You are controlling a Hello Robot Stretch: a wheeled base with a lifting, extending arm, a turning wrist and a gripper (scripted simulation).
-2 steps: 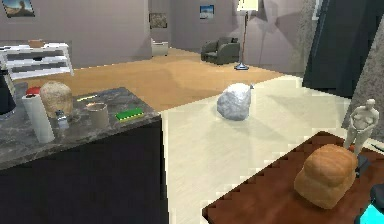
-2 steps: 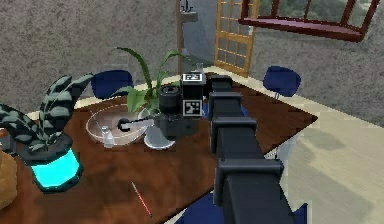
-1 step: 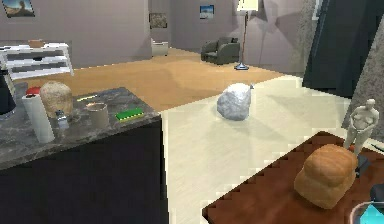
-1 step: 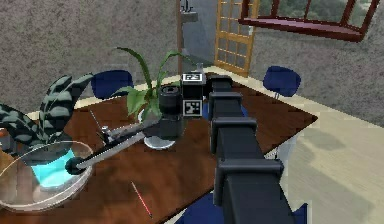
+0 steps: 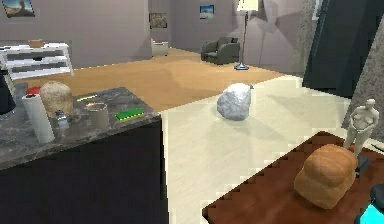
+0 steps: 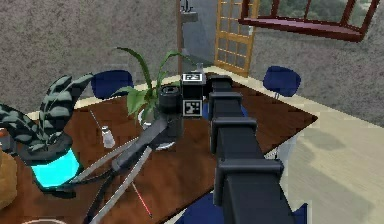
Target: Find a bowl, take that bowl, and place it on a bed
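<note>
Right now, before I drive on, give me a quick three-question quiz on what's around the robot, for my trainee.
1. True or false: the loaf beside the white statue lies on the floor.
2. The chairs at the table are: A blue, B red, C white.
3. Fill in: near the arm on the table stands a potted ____.
Key: 1 false; 2 A; 3 plant.

Cyan plant pot, bright and glowing, wide mouth up, tapering to base, upright. Sits on dark wooden table (image 6: 178, 180) near arm side view's left edge, under striped leaves (image 6: 50, 108) that overhang its rim.
</note>
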